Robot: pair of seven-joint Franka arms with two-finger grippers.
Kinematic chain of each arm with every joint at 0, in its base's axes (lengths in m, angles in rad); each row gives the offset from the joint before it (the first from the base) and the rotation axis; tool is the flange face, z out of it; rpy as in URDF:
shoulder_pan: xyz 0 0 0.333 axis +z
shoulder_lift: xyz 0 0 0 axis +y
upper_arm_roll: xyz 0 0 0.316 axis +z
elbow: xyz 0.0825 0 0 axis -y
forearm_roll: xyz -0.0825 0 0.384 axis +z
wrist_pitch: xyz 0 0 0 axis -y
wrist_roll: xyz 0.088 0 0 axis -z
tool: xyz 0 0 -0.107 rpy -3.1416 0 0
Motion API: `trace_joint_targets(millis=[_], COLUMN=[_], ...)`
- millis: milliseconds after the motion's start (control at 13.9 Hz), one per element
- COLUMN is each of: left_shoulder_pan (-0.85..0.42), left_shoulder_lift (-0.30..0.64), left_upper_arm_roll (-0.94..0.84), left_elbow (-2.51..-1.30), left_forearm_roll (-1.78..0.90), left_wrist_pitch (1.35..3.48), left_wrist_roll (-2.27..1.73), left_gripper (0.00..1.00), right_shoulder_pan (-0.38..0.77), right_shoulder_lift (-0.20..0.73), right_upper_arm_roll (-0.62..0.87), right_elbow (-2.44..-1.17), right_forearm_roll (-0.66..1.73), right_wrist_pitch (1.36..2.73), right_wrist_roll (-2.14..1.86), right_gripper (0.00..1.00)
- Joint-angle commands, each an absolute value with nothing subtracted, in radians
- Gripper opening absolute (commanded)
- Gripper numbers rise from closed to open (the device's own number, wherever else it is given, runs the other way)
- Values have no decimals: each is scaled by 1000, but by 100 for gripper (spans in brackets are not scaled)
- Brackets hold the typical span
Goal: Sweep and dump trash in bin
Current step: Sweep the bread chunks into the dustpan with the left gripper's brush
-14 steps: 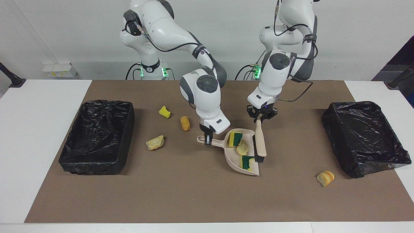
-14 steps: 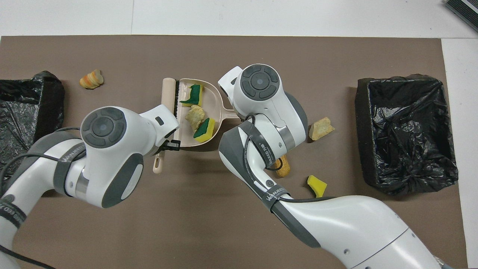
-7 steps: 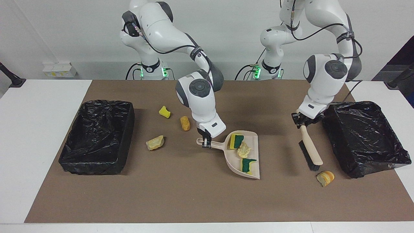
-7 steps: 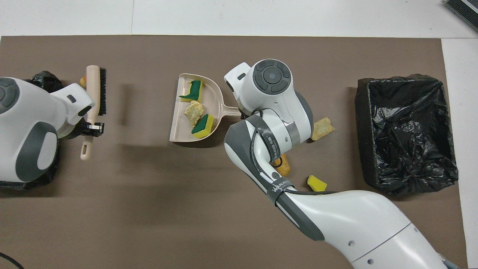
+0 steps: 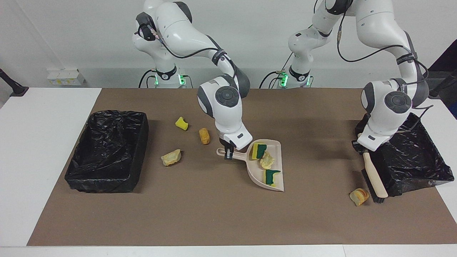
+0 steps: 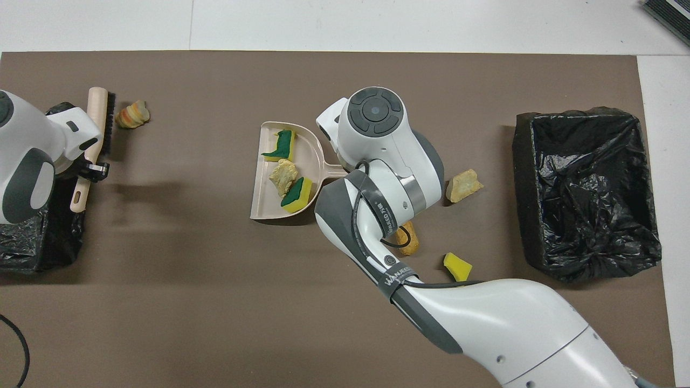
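Observation:
My right gripper [image 5: 228,154] is shut on the handle of the beige dustpan [image 5: 256,173], which rests mid-mat. In the pan lie two yellow-green sponge chunks [image 5: 259,150] [image 5: 272,177] and a tan lump [image 5: 267,161]. At its own end of the table my left gripper [image 5: 361,149] is shut on the handle of the black-bristled brush [image 5: 374,180]. The bristles stand right beside an orange bread lump [image 5: 358,196]. More trash lies loose toward the right arm's end: a yellow piece [image 5: 181,123], an orange lump [image 5: 204,135] and a tan chunk [image 5: 171,157].
A black-lined bin [image 5: 410,157] stands at the left arm's end, close against the brush. A second black-lined bin [image 5: 107,151] stands at the right arm's end. In the overhead view my right arm's wrist [image 6: 377,113] hides its own fingers.
My left arm has carried the brush away from the dustpan to its own end of the table, down beside the orange lump. The dustpan has stayed in my right gripper.

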State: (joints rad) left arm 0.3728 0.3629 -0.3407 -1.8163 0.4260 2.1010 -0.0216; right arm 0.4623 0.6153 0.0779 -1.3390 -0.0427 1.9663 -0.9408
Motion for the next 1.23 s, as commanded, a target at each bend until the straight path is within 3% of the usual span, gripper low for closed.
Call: trace_joint_targets(millis=[0,865,1154], left_shoulder_pan=[367,356,356], left_shoulder_lift=[390,336,305], left_upper_arm_roll=[-359,-708,-795], left_elbow=[-1799,-2005,-1993], left_forearm_roll=[454,384,334], left_wrist_pitch=[2092,2013,1911], left_wrist_roll=[-18,66,-53], left_gripper=[0,0,0], right_shoulder_pan=[465,462,459], right_shoulder_lift=[630,630,630], right_upper_arm_roll=[86,86,86], right_elbow=[-1305,-1312,-1321], right_forearm_roll=[-69,-60,-51], right_wrist_pitch=[1947,1983,2008], right_wrist_roll=[-947,-927,-927], right_gripper=[0,0,0])
